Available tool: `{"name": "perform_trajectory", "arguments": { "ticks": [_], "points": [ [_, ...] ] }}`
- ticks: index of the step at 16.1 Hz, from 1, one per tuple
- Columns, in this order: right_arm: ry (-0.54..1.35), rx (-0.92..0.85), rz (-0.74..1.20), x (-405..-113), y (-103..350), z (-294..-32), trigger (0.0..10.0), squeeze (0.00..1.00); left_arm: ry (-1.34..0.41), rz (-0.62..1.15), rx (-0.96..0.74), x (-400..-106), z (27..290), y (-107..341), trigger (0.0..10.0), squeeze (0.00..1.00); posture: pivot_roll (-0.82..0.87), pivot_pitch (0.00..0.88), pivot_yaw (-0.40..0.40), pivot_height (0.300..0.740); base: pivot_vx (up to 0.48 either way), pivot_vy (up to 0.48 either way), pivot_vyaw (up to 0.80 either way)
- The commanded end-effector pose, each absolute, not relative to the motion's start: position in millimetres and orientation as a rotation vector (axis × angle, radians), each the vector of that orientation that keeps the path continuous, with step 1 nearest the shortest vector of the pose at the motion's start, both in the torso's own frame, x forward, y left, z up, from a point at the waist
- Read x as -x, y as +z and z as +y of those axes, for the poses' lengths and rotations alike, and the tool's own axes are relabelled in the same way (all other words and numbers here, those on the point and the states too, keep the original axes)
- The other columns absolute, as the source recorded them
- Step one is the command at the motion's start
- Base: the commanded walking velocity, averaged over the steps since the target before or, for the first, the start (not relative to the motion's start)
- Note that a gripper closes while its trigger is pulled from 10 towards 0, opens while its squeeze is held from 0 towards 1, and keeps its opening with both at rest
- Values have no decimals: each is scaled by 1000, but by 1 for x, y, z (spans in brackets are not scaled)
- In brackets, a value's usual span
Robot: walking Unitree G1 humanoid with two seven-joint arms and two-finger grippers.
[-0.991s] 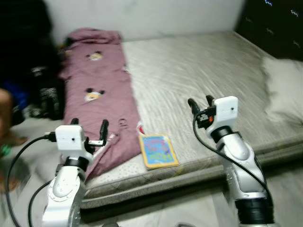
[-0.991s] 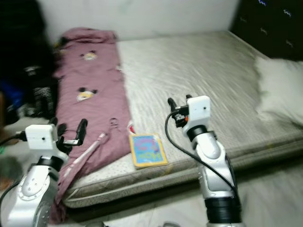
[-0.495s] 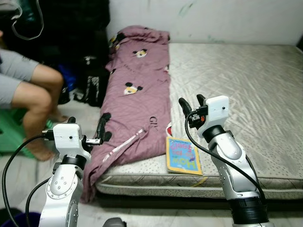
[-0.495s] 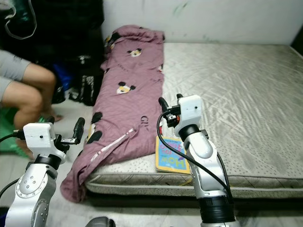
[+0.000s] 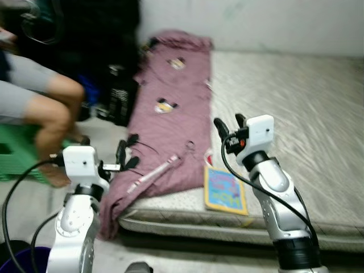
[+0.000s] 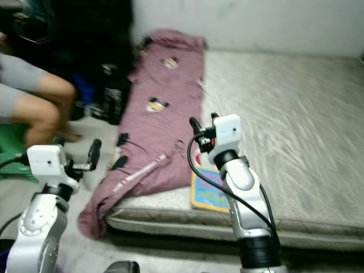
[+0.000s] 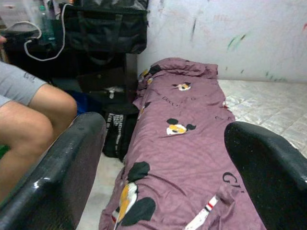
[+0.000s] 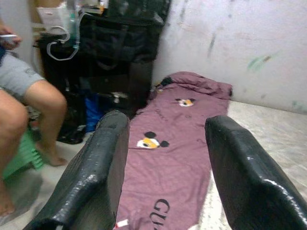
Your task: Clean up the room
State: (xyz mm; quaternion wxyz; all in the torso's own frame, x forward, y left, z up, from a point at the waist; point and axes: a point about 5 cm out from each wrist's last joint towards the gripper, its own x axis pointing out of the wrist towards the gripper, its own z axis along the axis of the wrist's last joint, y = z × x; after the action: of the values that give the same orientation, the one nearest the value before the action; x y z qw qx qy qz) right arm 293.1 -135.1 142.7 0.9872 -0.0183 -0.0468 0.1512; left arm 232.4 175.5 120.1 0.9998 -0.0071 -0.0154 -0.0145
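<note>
A purple blanket [image 5: 170, 119] with cartoon mouse prints lies along the left side of a grey mattress [image 5: 301, 114], its lower end drooping over the mattress edge toward the floor. A colourful children's book [image 5: 226, 190] lies flat near the front edge. My right gripper [image 5: 227, 125] hangs open in the air above the blanket's right border, just behind the book. My left gripper [image 5: 124, 156] is open too, held off the bed's left side near the blanket's hanging corner. Both wrist views look along the blanket [image 7: 182, 143] [image 8: 168, 158] between spread fingers [image 7: 62, 163] [image 8: 103, 163].
A person sits at the left on a green stool [image 5: 23, 156], bare knee [image 5: 60, 94] close to the bed. Black bags [image 5: 116, 99] stand against the wall between the person and the mattress. Grey floor [image 5: 96, 136] runs along the bed's left side.
The camera has swung left and the picture is blurred. The person's legs have come into view. Both grippers keep the same open pose in front of me.
</note>
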Motion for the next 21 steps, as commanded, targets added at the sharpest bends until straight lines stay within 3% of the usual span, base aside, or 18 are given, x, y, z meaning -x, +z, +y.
{"name": "perform_trajectory", "arguments": {
  "ticks": [1, 8, 12, 21],
  "points": [
    [293, 41, -99, -295, 145, -138, 10000, 0, -35, -34, 18, -233, 175, 121, 10000, 0, -76, 0, -25, 740, 0, 0, 0],
    [299, 49, -100, -296, 145, -137, 10000, 0, -28, -34, 43, -232, 174, 120, 10000, 0, -77, 0, -27, 740, 0, 0, 571],
    [297, 50, -100, -297, 145, -138, 10000, 0, -32, -36, 28, -233, 173, 120, 10000, 0, -77, 0, -31, 740, 0, 0, 0],
    [296, 58, -100, -298, 144, -139, 10000, 0, -30, -41, 22, -234, 174, 120, 10000, 0, -79, 0, -29, 740, 0, -399, 0]
  ]
}}
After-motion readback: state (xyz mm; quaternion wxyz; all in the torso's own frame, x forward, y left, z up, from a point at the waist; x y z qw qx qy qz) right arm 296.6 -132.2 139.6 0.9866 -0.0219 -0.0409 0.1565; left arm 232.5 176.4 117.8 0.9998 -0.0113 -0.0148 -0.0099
